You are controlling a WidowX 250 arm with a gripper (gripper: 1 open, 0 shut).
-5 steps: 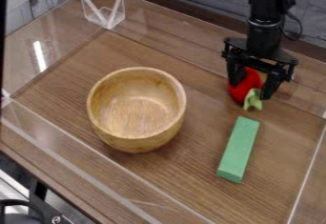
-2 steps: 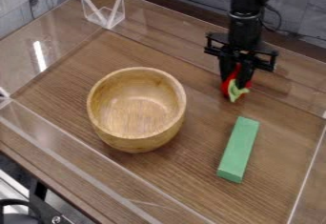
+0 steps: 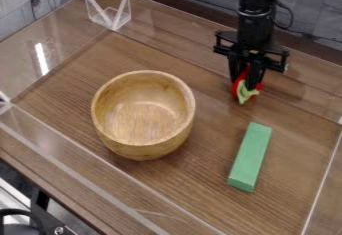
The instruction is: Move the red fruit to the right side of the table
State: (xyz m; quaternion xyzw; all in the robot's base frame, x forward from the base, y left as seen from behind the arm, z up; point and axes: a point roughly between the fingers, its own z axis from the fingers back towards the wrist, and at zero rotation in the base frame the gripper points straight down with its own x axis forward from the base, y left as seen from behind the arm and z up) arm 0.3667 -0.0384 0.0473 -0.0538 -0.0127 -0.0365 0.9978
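The small rounded red toy fruit with its green leafy cap [image 3: 245, 90] is gripped in the black metal tool [image 3: 246, 77], near the far edge of the brown wood-grain counter [image 3: 83, 151]. Probably light and smooth; pinch its red flanks, sparing the cap.

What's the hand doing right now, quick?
Hand: closed on the red fruit, its leafy end poking out below the fingers; whether it is off the table can't be told.
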